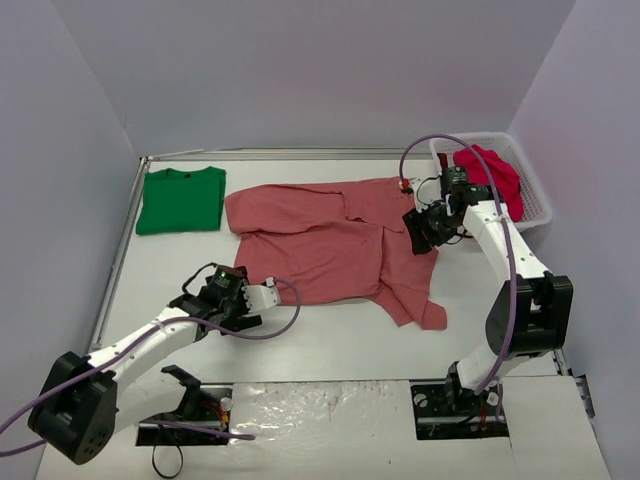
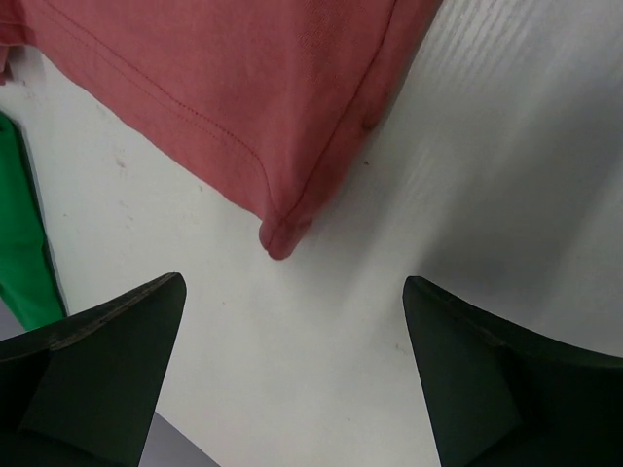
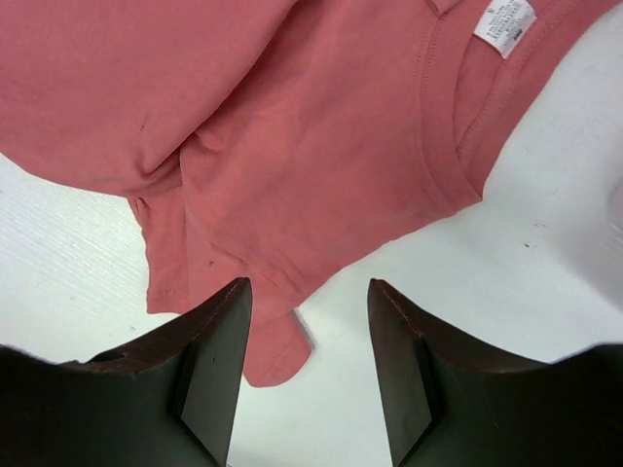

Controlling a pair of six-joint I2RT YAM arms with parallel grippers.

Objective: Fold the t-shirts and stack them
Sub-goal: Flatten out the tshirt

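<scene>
Here salmon-pink tee (image 1: 320,245) sprawls rumpled, seemingly partly folded over.

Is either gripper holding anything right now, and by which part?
Nothing is held. The left gripper is open, just short of the salmon-pink t-shirt; the right gripper is open above it.

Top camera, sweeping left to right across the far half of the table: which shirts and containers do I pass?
Green t-shirt → salmon-pink t-shirt, spread out → white basket, with the crimson t-shirt lying in it.
</scene>
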